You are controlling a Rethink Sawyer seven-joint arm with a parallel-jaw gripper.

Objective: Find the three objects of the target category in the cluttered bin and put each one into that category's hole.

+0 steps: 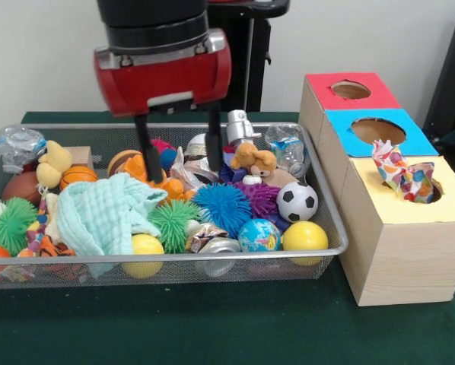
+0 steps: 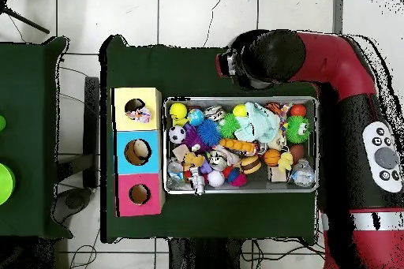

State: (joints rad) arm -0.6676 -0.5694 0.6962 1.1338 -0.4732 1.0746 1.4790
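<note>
While the gripper (image 1: 179, 156) hung over the table just in front of the bin (image 1: 330, 220), its fingers stood wide apart — holding nothing. Crumpled paper (image 1: 404, 175) sat in the yellow box's hole (image 1: 433, 190).

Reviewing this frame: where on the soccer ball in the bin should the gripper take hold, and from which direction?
Grip the soccer ball across its widest middle, coming straight down from above. It is round, sits on top of the clutter near the bin's mesh wall, and its upper half looks uncovered. The purple spiky toy crowds one side, so set the fingers clear of it.
</note>
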